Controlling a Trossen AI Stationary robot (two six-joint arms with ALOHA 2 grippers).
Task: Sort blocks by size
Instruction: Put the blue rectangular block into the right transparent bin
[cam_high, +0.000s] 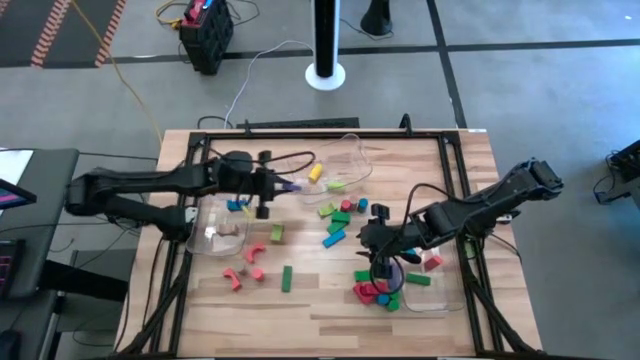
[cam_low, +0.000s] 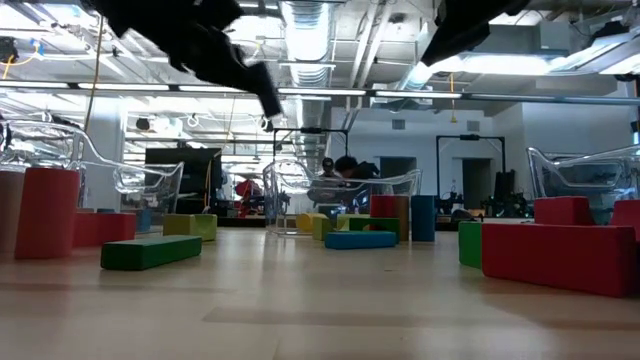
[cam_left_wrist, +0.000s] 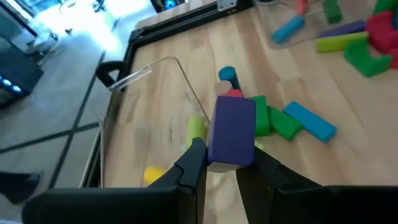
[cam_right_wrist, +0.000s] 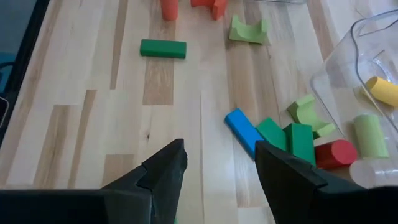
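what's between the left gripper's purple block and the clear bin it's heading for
Nothing visible. The left gripper holds the purple block in the air beside the clear bin, whose open top shows no obstruction; the loose blocks lie on the table away from it.

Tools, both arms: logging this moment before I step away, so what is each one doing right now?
Left tool: closed on a purple block, near the clear bin.
Right tool: open, empty, above the table.

High view: down at a slant over the whole table (cam_high: 330, 300). Low view: at table-top level, facing across into the room. Both wrist views look close down at the table; all four share the blocks (cam_high: 335, 225).
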